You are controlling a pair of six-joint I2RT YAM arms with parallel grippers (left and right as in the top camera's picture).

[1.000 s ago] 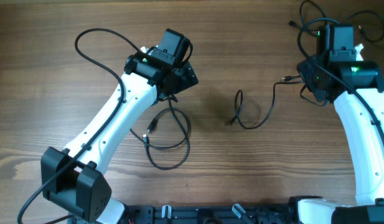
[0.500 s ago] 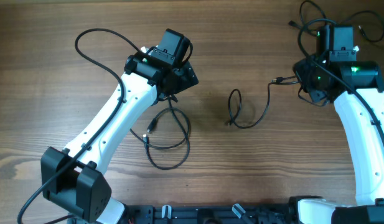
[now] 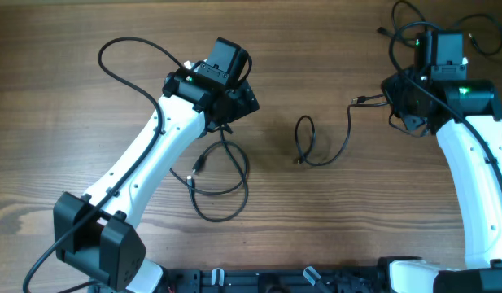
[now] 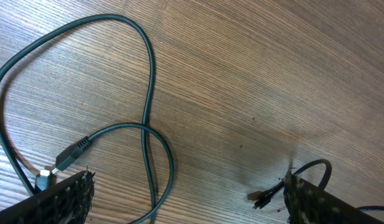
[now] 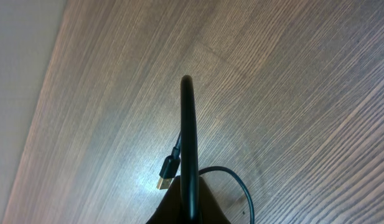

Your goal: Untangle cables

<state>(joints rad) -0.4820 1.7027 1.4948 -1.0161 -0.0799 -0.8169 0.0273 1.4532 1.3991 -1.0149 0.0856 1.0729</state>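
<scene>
I am pinching one cable (image 5: 188,124) in the right gripper (image 5: 190,208), upper right overhead; the left gripper (image 4: 188,202) is hanging with fingers spread wide.

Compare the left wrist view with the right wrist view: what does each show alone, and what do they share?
Left wrist only: a looped cable lying loose, its plug near the open left fingers. Right wrist only: a gripped cable in the shut right fingers, a gold-tipped plug, and the table's edge. Both: black cables on the wooden table.
</scene>
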